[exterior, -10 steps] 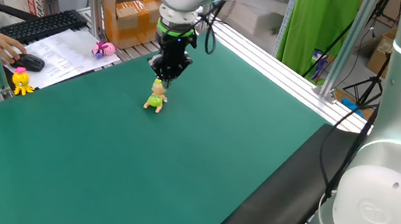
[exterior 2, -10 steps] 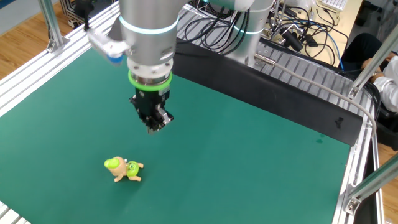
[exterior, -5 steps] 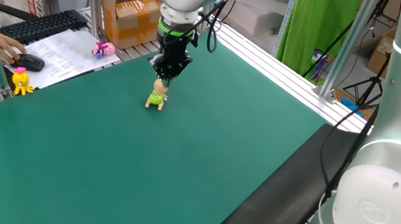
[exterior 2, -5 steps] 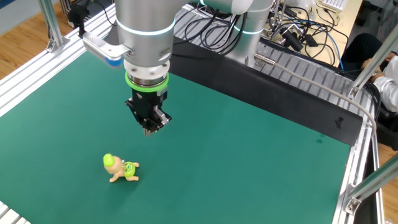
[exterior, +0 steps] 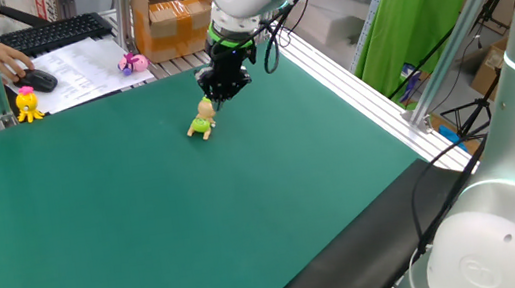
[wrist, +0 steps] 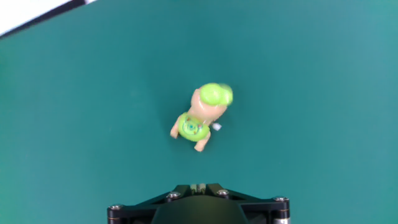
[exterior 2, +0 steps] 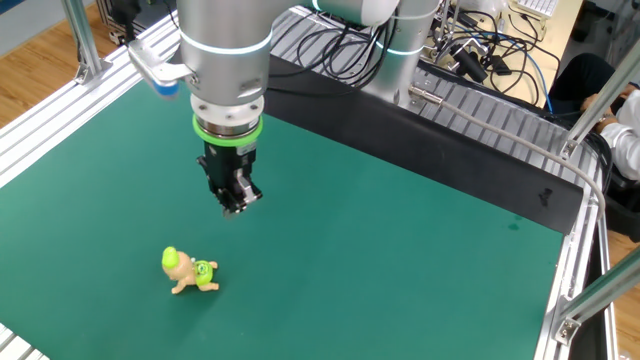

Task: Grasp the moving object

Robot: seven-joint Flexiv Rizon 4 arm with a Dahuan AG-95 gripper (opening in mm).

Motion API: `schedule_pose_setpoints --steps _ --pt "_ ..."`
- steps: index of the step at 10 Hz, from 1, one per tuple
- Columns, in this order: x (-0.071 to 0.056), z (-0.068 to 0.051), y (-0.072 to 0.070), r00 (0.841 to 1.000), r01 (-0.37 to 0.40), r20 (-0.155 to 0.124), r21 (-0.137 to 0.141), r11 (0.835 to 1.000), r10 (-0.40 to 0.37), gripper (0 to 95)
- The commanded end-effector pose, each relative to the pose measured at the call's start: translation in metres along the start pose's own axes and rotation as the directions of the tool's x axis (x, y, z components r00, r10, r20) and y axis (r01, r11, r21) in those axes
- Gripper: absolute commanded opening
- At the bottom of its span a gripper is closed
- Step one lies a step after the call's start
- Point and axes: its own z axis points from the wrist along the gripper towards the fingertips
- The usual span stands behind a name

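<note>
black gripper (exterior 2: 232,205) hangs above the mat, clear of the toy figure (exterior 2: 186,273); finger spread unclear.

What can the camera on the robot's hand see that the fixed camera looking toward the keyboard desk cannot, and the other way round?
Only the hand view shows the toy figure from straight above: a green cap, a tan head and a round green disc on its back.

Only the fixed view shows the gripper hanging above the mat, apart from the figure, plus the yellow octopus toy, the pink-and-white toy and the keyboard beyond the mat's edge.

Both show the small figure lying alone on the green mat, ungrasped.
</note>
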Motion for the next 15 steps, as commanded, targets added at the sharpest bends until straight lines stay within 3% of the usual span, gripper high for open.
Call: schedule_pose_setpoints --steps 1,2,5,11,13,15 --pt "-0.016 0.005 0.001 0.993 0.114 0.006 0.048 0.992 -0.115 57.0" --pt "-0.019 0.007 0.001 0.992 0.126 0.019 0.067 0.99 -0.128 95.0" --pt "-0.026 0.011 0.003 0.993 0.114 0.03 0.04 0.993 -0.115 95.0" --pt "-0.043 0.026 0.0 0.992 0.12 0.042 0.028 0.992 -0.121 95.0" --pt "-0.042 0.031 0.001 0.993 0.111 0.045 0.02 0.994 -0.112 95.0" --pt "-0.039 0.04 0.004 0.991 0.116 0.072 0.015 0.993 -0.116 95.0"
